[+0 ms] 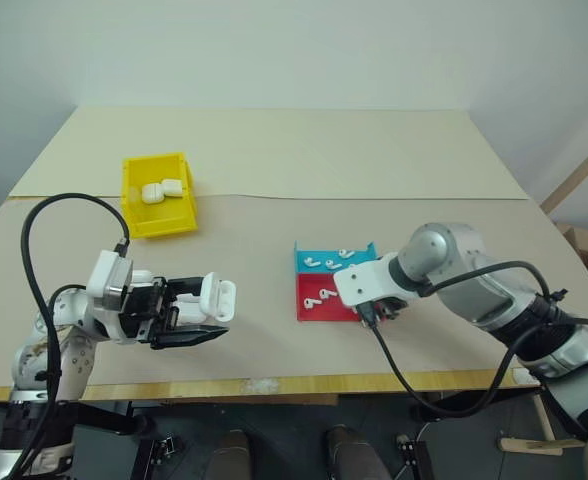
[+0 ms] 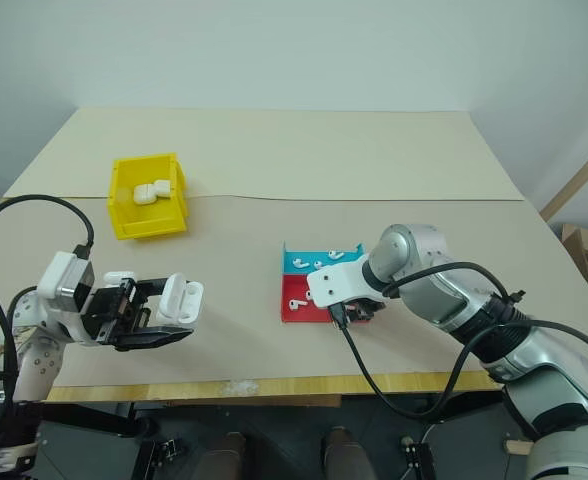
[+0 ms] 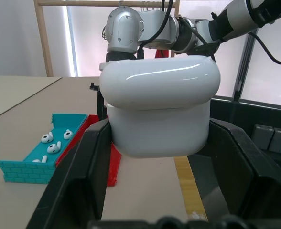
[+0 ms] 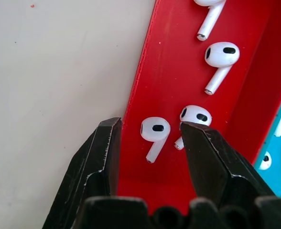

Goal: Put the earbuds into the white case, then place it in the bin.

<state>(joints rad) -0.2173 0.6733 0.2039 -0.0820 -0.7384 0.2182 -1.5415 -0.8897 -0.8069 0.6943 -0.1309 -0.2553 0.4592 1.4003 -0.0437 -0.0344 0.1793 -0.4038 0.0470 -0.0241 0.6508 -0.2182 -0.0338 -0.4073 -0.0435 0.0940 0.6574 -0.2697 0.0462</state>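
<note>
the white case [image 3: 159, 112] is glossy smooth plastic with soft highlights. the earbuds [image 4: 155, 135] are glossy white plastic too. the red tray [image 4: 178, 86] looks smooth, slightly sheeny plastic; the blue tray [image 3: 33, 167] has a moulded brick-textured wall. the bin [image 1: 159, 195] is bright yellow plastic. the right gripper [image 4: 152, 167] fingers [image 4: 100, 162] are matt black with scuffed edges. the table [image 1: 274, 150] is matt beige.

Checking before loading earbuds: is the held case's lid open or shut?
Open: the white case, clamped in the left gripper, has its lid lifted off the body.
</note>
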